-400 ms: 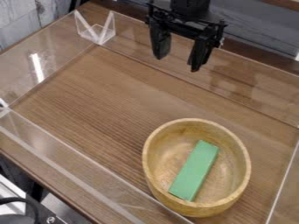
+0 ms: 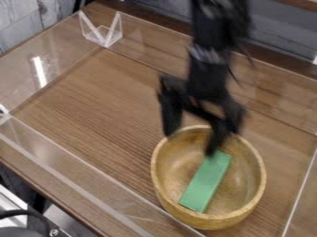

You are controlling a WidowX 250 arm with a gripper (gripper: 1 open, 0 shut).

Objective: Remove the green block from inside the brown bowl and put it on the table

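The green block [image 2: 206, 183] lies flat inside the brown bowl [image 2: 169, 178], slanting from lower left to upper right, at the table's [image 2: 99, 102] near right. My gripper [image 2: 196, 125] hangs open just above the bowl's far rim, pointing down. Its right finger [image 2: 221, 135] stands over the block's upper end and hides that tip. Nothing is between the fingers, and whether they touch the block I cannot tell.
Clear acrylic walls [image 2: 50, 148] run along the table's edges. A small clear folded stand [image 2: 102, 28] sits at the far left corner.
The gripper has come down and toward the camera from the far edge of the table to just above the bowl, still open. The block and bowl have not moved.
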